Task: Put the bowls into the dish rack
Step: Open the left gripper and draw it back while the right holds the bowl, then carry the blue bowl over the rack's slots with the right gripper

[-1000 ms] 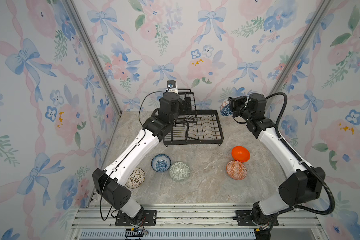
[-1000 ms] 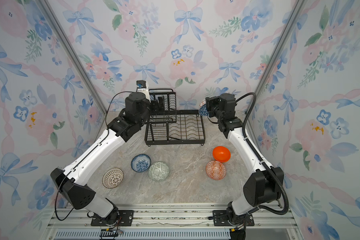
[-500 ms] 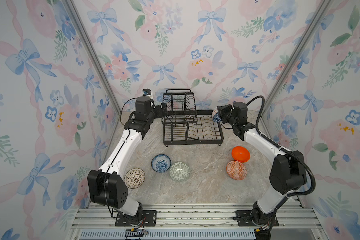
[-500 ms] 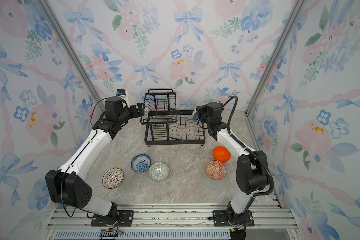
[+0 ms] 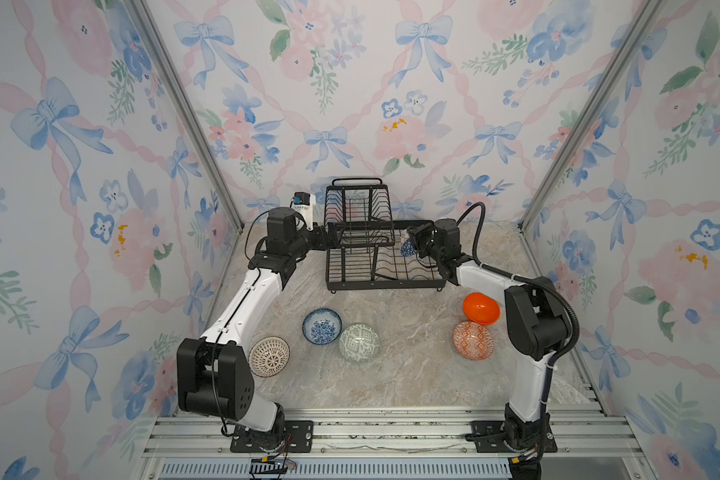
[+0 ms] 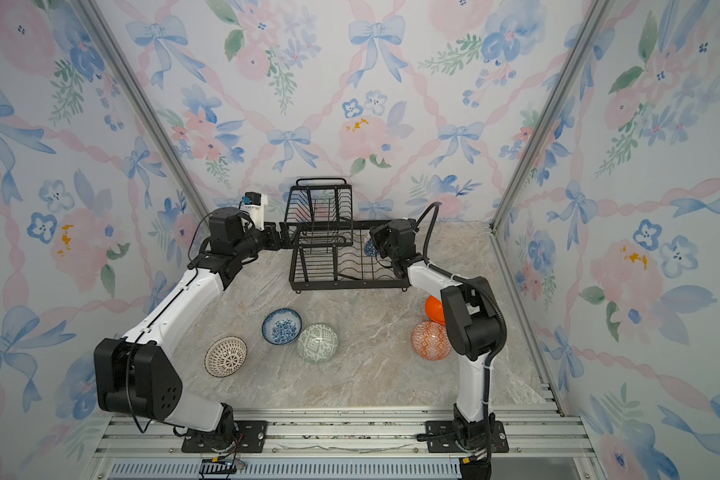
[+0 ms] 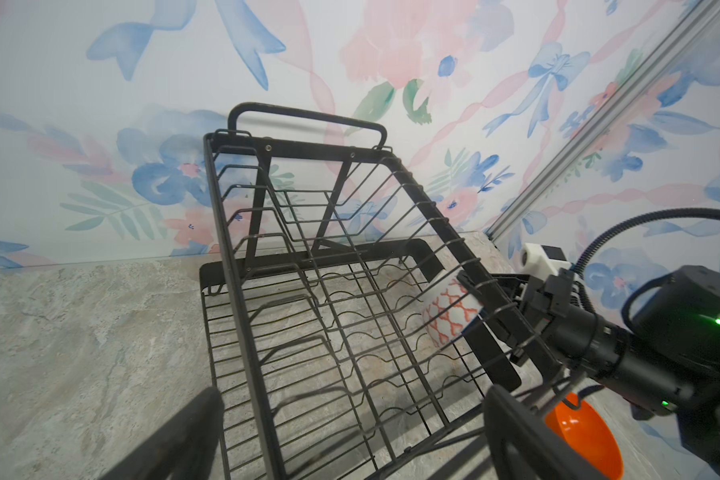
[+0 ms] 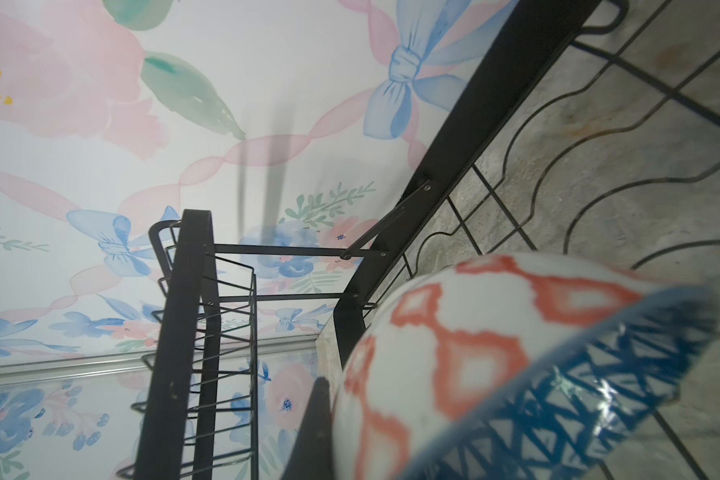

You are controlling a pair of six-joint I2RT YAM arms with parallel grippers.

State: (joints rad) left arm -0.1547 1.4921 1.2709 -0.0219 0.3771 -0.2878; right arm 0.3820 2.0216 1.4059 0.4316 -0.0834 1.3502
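Five bowls (image 5: 358, 343) lie loose on the table (image 5: 412, 374). Beyond them, the right hand (image 5: 415, 242) is clamped on a white bowl with red and blue patterns at the right edge of the dish rack (image 5: 385, 286). The left hand (image 5: 329, 240) is spread apart at the rack's left end. Loading looks just begun; next, the bowl probably needs lowering between the tray wires

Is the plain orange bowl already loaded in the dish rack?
No, in a top view the plain orange bowl sits on the table, in front of the dish rack and outside it.
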